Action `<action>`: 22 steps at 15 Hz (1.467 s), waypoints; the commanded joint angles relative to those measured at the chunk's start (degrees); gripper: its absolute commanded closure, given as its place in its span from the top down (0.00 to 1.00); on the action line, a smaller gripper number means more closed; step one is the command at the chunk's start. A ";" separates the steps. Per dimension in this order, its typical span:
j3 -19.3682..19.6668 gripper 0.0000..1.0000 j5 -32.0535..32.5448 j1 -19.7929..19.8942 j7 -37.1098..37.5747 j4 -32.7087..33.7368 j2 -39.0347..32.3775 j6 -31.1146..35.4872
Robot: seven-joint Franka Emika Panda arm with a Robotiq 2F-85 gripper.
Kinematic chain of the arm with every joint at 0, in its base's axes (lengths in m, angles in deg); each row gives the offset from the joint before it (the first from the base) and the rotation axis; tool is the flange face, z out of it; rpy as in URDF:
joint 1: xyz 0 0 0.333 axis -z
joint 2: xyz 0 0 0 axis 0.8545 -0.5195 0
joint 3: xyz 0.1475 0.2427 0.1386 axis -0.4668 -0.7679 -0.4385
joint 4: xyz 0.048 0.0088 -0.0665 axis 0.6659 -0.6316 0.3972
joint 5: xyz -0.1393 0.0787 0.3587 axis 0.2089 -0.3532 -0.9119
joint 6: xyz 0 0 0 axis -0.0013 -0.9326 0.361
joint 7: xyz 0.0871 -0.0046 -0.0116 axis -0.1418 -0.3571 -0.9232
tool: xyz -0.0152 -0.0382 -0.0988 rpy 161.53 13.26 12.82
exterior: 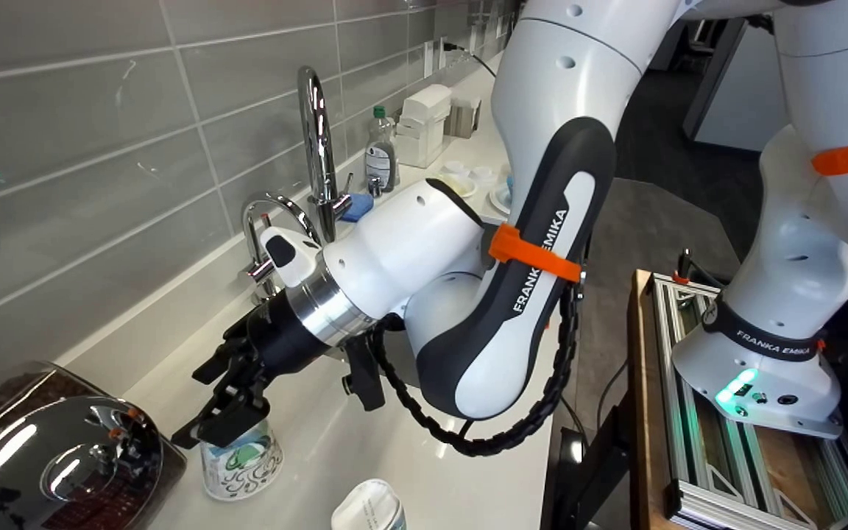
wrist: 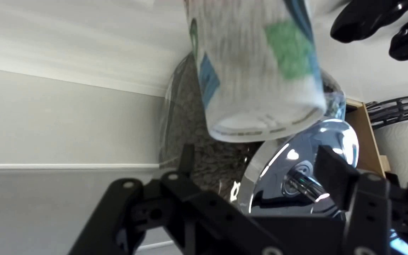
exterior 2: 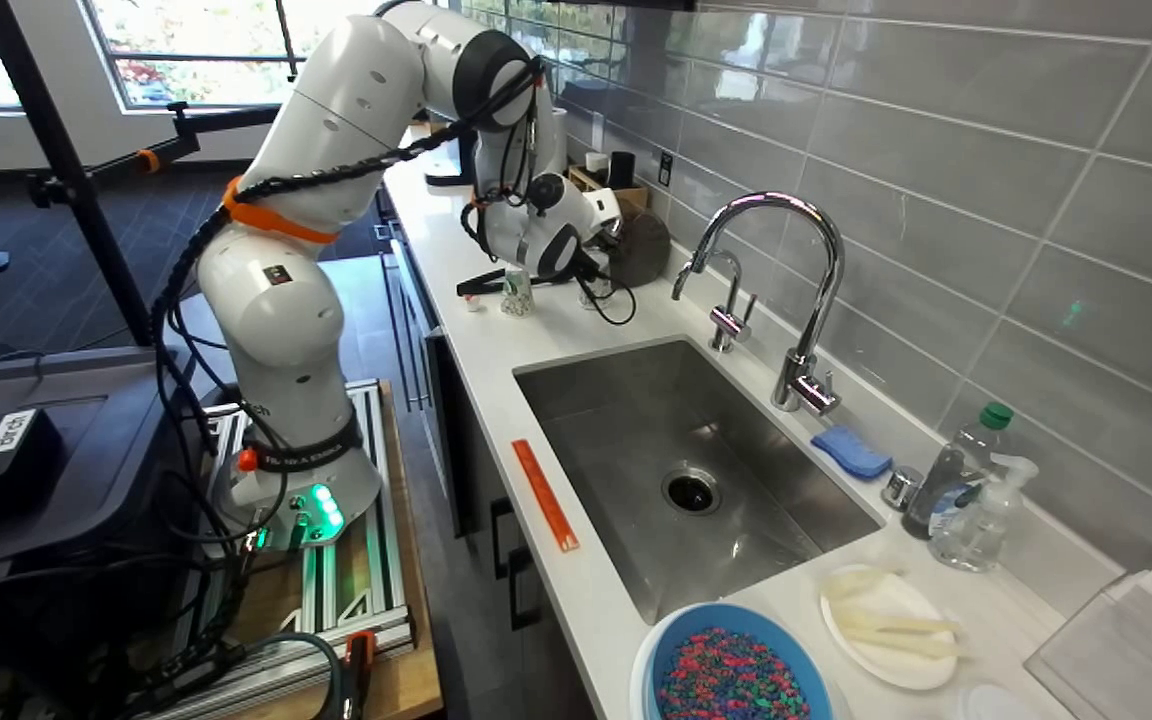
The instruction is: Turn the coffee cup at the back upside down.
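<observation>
The coffee cup (exterior: 241, 471), white with green print, stands near the canister by the wall. In the wrist view the cup (wrist: 257, 78) shows its closed base towards my jaws, so it is base up; its rim is out of frame there. In an exterior view the cup (exterior 2: 596, 290) is partly hidden behind the arm and cables. My gripper (exterior: 205, 406) is just above the cup, tilted down; in the wrist view the gripper (wrist: 260, 166) is open, with nothing between its fingertips. The second paper cup (exterior 2: 517, 292) stands closer to the counter's front edge; it also shows at a lower frame edge (exterior: 370, 506).
A coffee bean canister with a chrome lid (exterior: 63, 464) is close beside the gripper and shows in the wrist view (wrist: 296, 170). Tall faucets (exterior: 315, 125) rise by the wall behind the wrist. The sink (exterior 2: 626, 430) is further along the counter. Black objects (exterior 2: 481, 283) lie near the second cup.
</observation>
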 commanded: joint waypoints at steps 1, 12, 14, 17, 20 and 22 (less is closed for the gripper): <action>1.60 1.00 -2.12 -1.90 0.09 0.64 -1.35 0.25; 4.90 1.00 -8.15 -5.63 -0.97 -3.80 5.73 -0.12; 4.50 1.00 -8.92 -5.51 -0.26 -5.58 8.49 -2.09; 5.64 1.00 -13.00 -7.14 -0.73 -8.85 13.65 -6.77; 8.25 1.00 -18.87 -10.42 -1.43 -11.69 19.20 -15.04; 10.99 1.00 -21.28 -13.25 -1.63 -12.84 22.54 -21.03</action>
